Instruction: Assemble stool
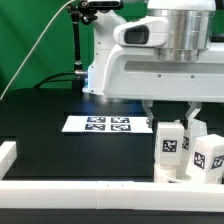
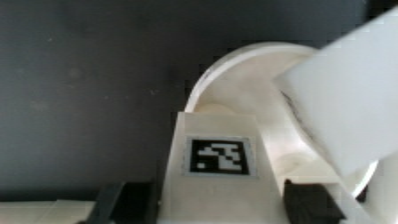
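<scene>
A: Where is the chunky white plastic tagged leg [image 1: 171,146] found?

B: Upright, at the exterior view's right, near the white border rail [image 1: 80,186]; two more legs [image 1: 208,156] are seen beside it.

A: And the gripper [image 1: 168,117]?

B: Directly above it, long axis vertical between the fingers [image 1: 147,116]; they are closed on it.

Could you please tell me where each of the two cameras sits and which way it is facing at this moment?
Exterior view: off the arm, looking across the black table at the marker board, the white legs and the arm's wrist above them.
Wrist view: on the wrist, looking down past the gripper at the seat disc and a tagged leg.
Shared: the tagged legs and black table.
</scene>
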`<state>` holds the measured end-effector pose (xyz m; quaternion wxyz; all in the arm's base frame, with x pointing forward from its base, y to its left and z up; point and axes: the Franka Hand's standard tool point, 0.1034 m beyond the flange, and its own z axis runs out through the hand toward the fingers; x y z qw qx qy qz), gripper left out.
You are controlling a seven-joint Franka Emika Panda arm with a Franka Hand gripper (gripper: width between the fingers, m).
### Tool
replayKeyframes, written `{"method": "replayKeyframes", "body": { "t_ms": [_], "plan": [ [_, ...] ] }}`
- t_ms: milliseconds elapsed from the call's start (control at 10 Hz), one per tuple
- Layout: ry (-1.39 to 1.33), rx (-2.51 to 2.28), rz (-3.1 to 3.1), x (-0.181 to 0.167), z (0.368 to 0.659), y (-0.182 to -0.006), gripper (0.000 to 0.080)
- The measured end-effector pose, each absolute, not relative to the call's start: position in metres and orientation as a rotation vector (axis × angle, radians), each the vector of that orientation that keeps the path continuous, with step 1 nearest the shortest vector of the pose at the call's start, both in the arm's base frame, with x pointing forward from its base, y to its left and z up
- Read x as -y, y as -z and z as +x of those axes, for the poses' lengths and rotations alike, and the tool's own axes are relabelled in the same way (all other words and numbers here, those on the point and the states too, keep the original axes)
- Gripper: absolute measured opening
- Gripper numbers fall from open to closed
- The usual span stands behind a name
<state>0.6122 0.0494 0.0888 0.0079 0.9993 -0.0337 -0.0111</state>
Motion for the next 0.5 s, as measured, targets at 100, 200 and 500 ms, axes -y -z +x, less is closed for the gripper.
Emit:
{"method": "replayKeyframes", "body": {
  "t_ms": [100, 200, 500],
  "plan": [
    [0.003, 0.169, 3.126, -0.0504, 0.6149, -0.0887, 0.0337],
    [0.002, 0.296, 3.117, -0.0514, 0.6148, -0.0887, 0.0337],
    [0.001, 0.606, 3.073, -0.0532, 0.6146, -0.0885, 0.0337]
  ]
}}
